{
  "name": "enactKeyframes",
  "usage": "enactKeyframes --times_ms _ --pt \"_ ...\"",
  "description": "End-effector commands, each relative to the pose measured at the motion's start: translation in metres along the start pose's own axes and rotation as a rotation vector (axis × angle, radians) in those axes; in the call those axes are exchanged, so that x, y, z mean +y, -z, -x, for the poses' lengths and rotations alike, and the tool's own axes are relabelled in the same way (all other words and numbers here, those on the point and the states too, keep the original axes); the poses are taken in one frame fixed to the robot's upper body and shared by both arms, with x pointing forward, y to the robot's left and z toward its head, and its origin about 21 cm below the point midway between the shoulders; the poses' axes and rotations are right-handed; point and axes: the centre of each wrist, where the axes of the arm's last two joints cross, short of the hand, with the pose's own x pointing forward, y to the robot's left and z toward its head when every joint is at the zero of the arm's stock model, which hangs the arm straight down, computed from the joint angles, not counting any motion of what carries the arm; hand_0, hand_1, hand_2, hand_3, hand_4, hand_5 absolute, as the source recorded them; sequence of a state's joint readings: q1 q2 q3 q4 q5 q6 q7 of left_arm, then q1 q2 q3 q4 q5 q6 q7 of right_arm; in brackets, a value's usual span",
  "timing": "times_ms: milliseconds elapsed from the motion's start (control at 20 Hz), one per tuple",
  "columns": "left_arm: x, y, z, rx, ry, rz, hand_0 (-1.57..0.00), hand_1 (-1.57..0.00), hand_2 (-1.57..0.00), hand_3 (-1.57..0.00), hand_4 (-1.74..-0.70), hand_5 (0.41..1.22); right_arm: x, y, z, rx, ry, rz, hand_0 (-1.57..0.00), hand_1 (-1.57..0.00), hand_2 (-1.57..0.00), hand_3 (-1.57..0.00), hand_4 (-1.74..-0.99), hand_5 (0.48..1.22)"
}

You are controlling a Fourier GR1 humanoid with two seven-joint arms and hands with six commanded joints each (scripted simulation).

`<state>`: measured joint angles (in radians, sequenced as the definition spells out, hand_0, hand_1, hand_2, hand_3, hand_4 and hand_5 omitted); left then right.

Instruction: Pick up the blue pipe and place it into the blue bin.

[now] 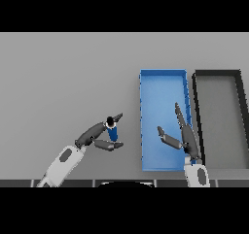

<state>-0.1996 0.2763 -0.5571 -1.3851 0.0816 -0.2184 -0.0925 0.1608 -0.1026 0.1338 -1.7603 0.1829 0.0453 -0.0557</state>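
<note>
Blue pipe [113,131], one short piece standing roughly upright with a dark top, sits just below the frame's centre, between the open fingers and thumb of the left hand [93,135]. That arm comes in from the lower left, slanting up and right. The right hand [185,136] rises from the lower right edge, fingers straight and thumb spread, holding nothing, over the right side of the blue bin [163,73]. One blue bin lies right of centre, its left wall near the pipe; one dark bin [217,73] lies just beside it, farther right. The grey table [63,77] stretches bare across the upper left.
</note>
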Motion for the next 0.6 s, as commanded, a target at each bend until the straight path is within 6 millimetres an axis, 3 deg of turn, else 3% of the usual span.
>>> enactKeyframes --times_ms 0,150,250,300,400,550 --pt "-0.003 0.005 0.000 -0.015 -0.016 0.001 0.00 0.00 0.00 0.00 -1.19 0.513 -0.002 -0.002 0.000 0.001 0.007 -0.001 0.00 0.00 0.00 0.00 -1.207 0.607" --pt "-0.009 0.012 0.000 -0.054 -0.049 -0.014 0.00 -0.04 -0.11 -0.04 -1.27 0.585 -0.007 -0.003 0.000 0.010 -0.012 0.007 0.00 0.00 0.00 0.00 -1.196 0.603" --pt "-0.014 0.019 -0.003 -0.057 -0.059 -0.033 -0.10 -0.26 -0.36 -0.22 -1.32 0.651 -0.007 -0.002 -0.001 0.018 0.003 0.006 0.00 0.00 0.00 0.00 -1.198 0.605" --pt "-0.018 0.018 0.001 -0.063 -0.100 -0.037 -0.29 -0.46 -0.54 -0.49 -1.34 0.765 -0.007 -0.001 0.001 0.031 0.005 0.003 0.00 0.00 0.00 0.00 -1.199 0.605" --pt "-0.020 0.020 -0.003 -0.059 -0.107 -0.043 -0.72 -0.86 -0.90 -0.88 -1.48 0.929 -0.005 0.002 0.001 0.030 0.009 0.002 0.00 0.00 0.00 0.00 -1.198 0.604" --pt "-0.025 0.022 -0.002 -0.098 -0.088 -0.001 -1.13 -1.20 -1.23 -1.17 -1.60 1.072 -0.007 0.000 -0.002 0.019 0.004 -0.002 0.00 0.00 0.00 0.00 -1.198 0.604"
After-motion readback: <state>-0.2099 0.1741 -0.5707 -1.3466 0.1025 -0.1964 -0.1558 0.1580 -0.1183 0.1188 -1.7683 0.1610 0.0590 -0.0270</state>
